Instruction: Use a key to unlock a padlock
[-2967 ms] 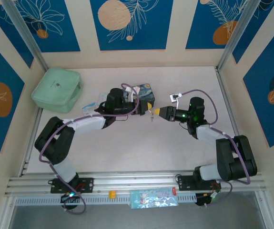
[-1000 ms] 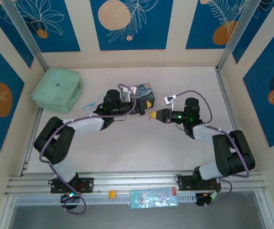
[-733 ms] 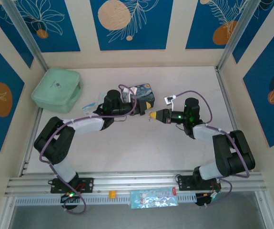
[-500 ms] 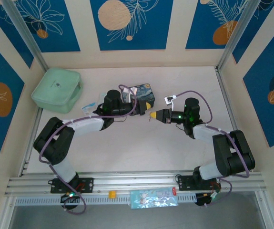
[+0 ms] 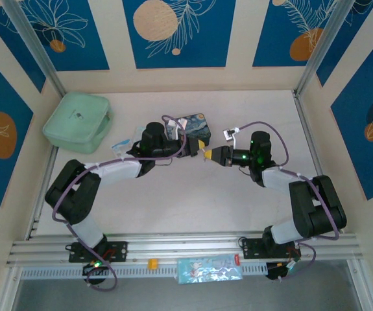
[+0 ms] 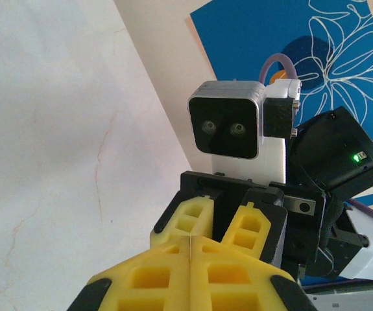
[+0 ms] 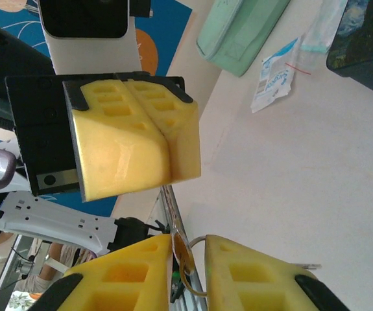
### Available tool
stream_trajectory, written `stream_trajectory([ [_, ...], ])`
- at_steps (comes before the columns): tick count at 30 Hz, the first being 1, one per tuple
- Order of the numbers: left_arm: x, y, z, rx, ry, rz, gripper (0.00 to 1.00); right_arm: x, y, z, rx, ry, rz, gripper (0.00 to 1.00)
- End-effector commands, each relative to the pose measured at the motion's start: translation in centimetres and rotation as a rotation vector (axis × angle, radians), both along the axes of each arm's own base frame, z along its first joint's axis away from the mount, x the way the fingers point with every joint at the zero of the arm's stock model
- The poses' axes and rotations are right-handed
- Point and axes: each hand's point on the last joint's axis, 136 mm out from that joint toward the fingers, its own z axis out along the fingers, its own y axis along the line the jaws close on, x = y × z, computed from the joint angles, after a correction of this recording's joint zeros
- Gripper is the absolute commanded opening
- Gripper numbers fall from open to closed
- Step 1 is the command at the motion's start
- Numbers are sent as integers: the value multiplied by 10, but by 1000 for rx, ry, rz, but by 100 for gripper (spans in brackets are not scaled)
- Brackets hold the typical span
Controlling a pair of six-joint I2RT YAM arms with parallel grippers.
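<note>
The two grippers meet tip to tip over the middle of the table. My left gripper (image 5: 200, 143) is shut, its yellow fingers (image 7: 134, 139) pressed together; in the left wrist view no key shows in the seam of that gripper (image 6: 191, 241). My right gripper (image 7: 189, 251) stands slightly open, with the key's round head and wire ring (image 7: 199, 289) in the gap, leaning on its left finger. In the top view it (image 5: 207, 154) sits just right of the left one. The padlock is hidden.
A blue starry tin (image 5: 194, 126) lies just behind the left gripper. A mint green case (image 5: 77, 121) sits at the back left, with clear packets (image 5: 124, 144) beside the left arm. A printed packet (image 5: 209, 269) and a small yellow piece (image 5: 152, 263) rest on the front rail.
The left gripper has closed over the last second. The right gripper's jaws, shut before, have parted a little. Three seconds ago the right gripper stood farther right.
</note>
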Motion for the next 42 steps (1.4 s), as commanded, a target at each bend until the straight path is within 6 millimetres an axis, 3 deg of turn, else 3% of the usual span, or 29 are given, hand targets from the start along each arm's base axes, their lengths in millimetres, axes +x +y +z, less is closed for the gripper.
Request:
stream_trajectory([
  [1,-6,-6,10,-37,-17,-23,0,4,4,8,5,-30,8,20],
  [17,-8,-10,10,-58,-2,-26,0,4,11,7,14,-34,23,22],
  [25,-7,-9,10,-60,0,-23,0,5,8,5,13,-27,9,1],
  [30,-2,-6,9,-55,2,2,0,5,2,2,9,-19,-1,0],
  [31,0,-4,7,-50,4,15,7,5,1,0,5,-16,-3,0],
  [32,4,0,5,-43,4,33,21,5,-2,-2,-4,-11,-9,0],
  [34,12,10,-3,-9,2,82,44,4,-6,-7,-24,1,-16,0],
  [35,17,18,-13,27,3,117,50,3,-8,-11,-38,10,-18,0],
  [39,36,54,-60,191,17,291,52,-2,-12,-22,-101,22,-28,0],
  [42,42,63,-92,290,19,330,50,-2,-15,-28,-127,35,-41,0],
])
